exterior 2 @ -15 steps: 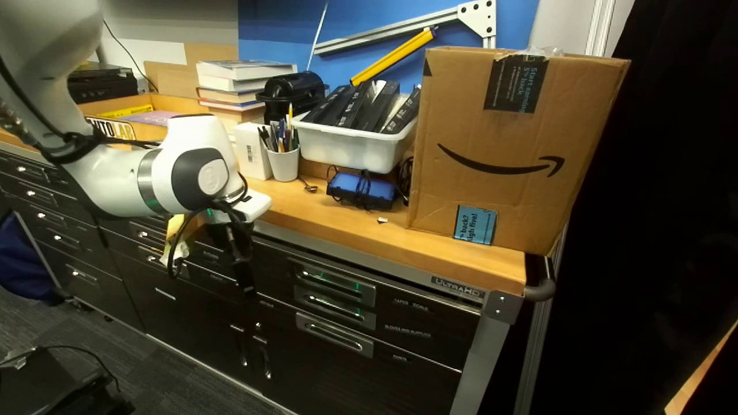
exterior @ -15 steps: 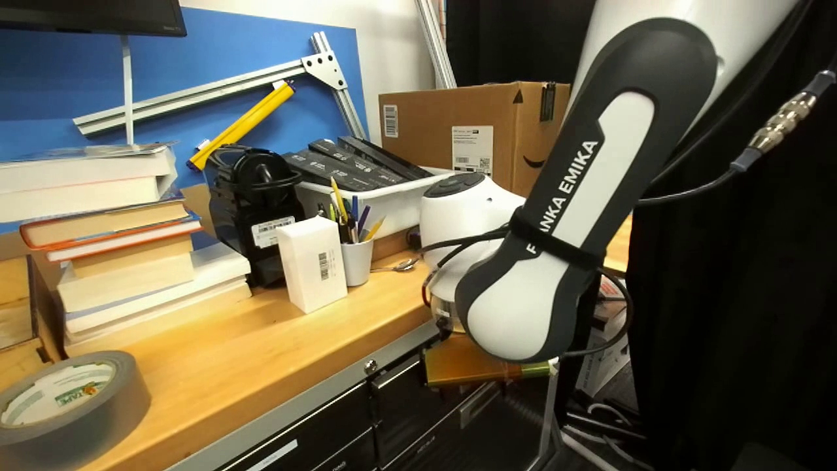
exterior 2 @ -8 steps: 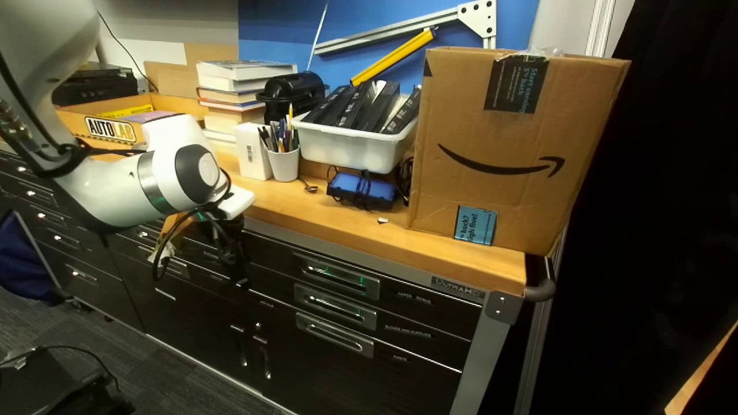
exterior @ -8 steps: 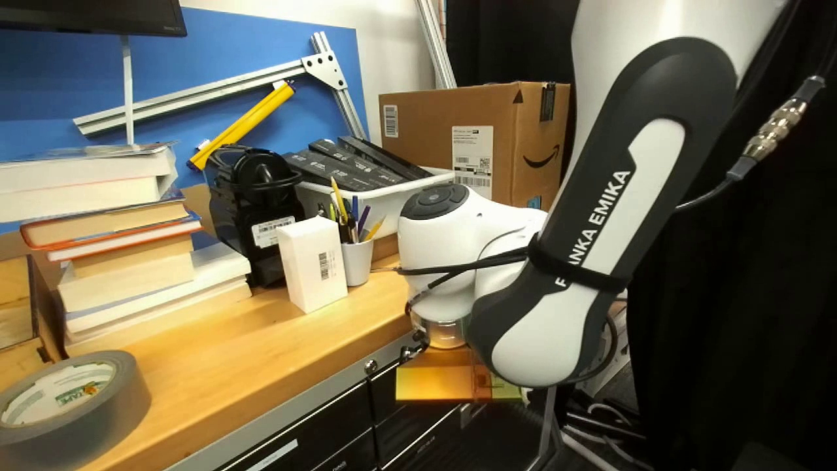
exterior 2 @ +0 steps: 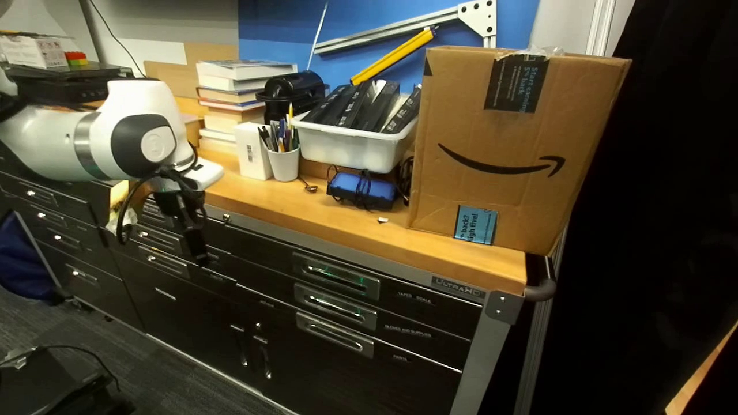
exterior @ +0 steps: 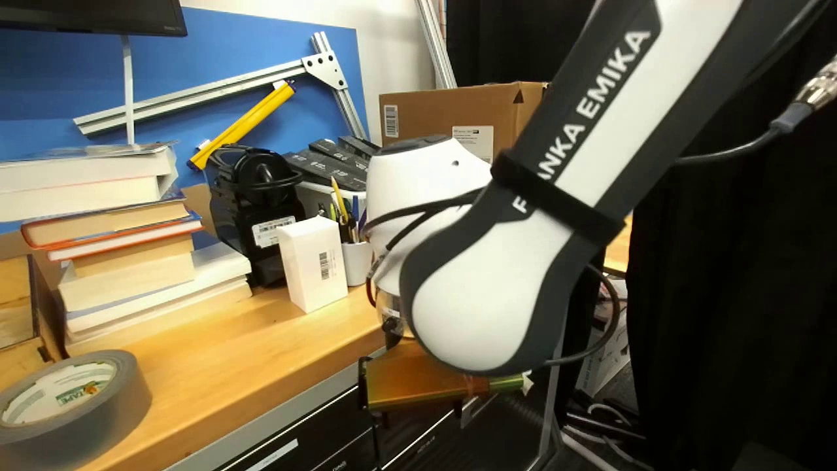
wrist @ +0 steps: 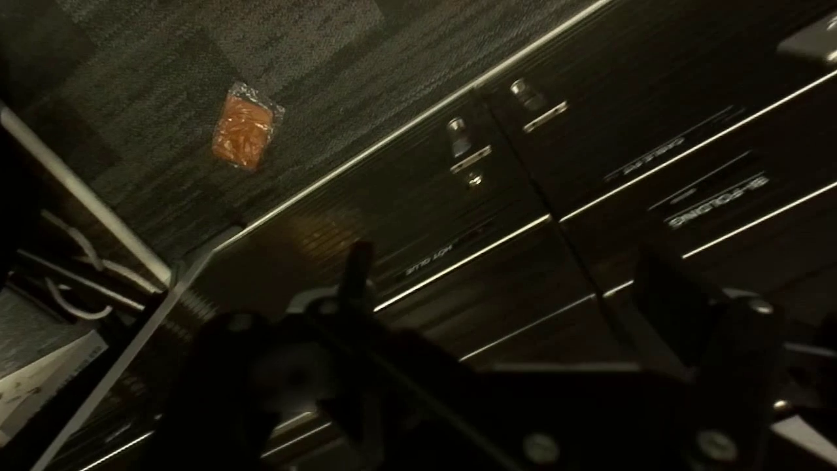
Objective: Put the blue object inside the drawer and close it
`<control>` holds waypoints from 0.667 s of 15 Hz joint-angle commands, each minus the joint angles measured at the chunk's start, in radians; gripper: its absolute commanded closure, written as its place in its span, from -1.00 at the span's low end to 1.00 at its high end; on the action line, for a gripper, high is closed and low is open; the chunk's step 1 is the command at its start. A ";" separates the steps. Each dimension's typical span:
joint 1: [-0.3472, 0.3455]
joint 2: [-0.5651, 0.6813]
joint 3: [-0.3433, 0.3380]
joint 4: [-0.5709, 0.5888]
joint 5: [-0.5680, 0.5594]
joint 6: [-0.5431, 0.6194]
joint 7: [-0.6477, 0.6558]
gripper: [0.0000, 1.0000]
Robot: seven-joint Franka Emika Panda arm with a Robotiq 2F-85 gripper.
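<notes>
Your gripper point(wrist: 516, 288) has its fingers spread apart; the drawer point(exterior 2: 340, 274) (just under the worktop point(exterior 2: 300, 202)) looks closed.

I have a wooden benchtop point(exterior 2: 328, 214) above and behind the fingers point(exterior 2: 198, 248), with 2 dark cabinet doors point(exterior 2: 184, 325) below them. Lower down I see grey carpet point(exterior 2: 144, 380). Higher than the fingers, at the back, a blue panel point(exterior 2: 357, 17) shows beside a pale wall point(exterior 2: 568, 26). Well apart from them, past the benchtop's end, hangs a black curtain point(exterior 2: 611, 230). Light is warm on the benchtop, dim beneath the fingers.
</notes>
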 commanded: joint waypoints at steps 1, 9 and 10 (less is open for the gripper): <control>-0.140 -0.022 0.186 0.105 0.187 -0.182 -0.270 -1.00; -0.163 -0.135 0.055 0.335 0.363 -0.825 -0.848 -1.00; -0.169 -0.171 0.019 0.351 0.357 -0.908 -0.921 -1.00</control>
